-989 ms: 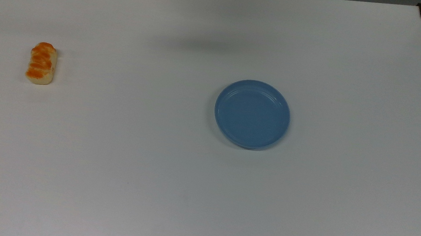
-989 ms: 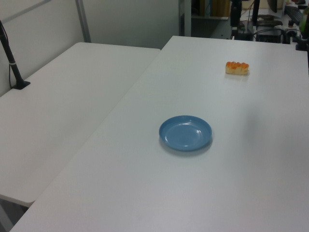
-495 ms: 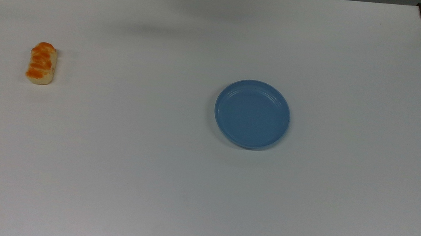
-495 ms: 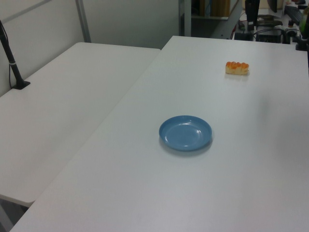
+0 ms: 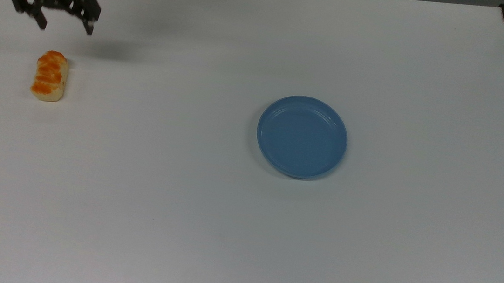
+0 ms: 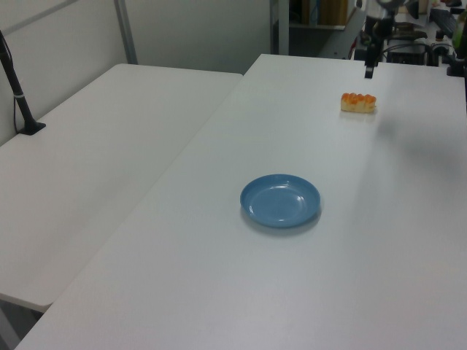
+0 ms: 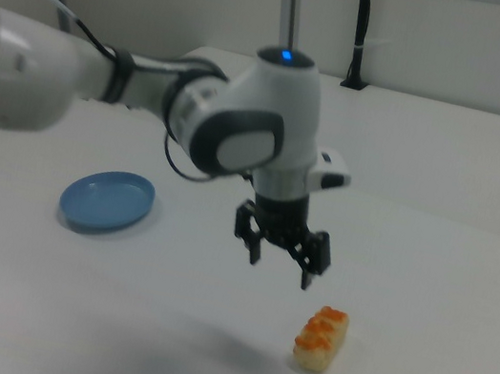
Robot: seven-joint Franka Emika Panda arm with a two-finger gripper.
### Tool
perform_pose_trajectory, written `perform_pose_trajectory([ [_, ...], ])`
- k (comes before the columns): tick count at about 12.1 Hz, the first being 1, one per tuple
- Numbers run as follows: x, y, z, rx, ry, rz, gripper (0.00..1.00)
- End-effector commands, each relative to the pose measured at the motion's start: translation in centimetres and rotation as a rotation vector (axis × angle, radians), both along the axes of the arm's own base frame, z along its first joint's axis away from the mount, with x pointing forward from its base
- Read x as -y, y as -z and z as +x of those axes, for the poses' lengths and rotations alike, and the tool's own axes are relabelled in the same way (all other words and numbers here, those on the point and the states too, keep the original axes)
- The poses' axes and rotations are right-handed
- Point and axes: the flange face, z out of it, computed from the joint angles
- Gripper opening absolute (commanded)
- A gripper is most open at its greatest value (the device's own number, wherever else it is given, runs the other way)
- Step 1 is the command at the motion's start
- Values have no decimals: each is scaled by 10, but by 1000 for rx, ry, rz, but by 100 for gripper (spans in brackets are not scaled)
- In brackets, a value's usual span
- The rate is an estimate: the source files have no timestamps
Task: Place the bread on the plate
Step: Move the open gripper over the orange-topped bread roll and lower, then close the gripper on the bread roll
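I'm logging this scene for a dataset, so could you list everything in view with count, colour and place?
bread: one, pale beige with orange top, lying on the table near the top view's left edge
plate: one, blue, bare, right of the table's middle in the top view
table: one, white, under both
second table: one, white, alongside at the left view's left
black stand: one, on the second table
tool: one, black, open, in the air above and beyond the bread

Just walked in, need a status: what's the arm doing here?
The gripper hangs open in the air near the bread, holding nothing. The bread lies on the table, well apart from the plate, which has nothing on it. Looks like the approach before a grasp, so the bread is not yet picked up.
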Motion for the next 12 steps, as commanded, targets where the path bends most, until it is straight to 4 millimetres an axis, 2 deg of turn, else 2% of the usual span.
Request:
perform_pose_trajectory([
  [1,22,72,28,66,44,-51,100],
  [2,28,86,32,88,42,-83,100],
  [3,42,91,28,99,53,-99,100],
  [6,57,103,23,88,45,-137,100],
  [7,54,112,25,81,49,-134,82],
  [8,50,116,27,76,46,-132,51],
  [10,42,121,31,73,71,-125,30],
  [11,38,115,34,82,98,-121,26],
  [12,19,96,41,107,105,-110,26],
])
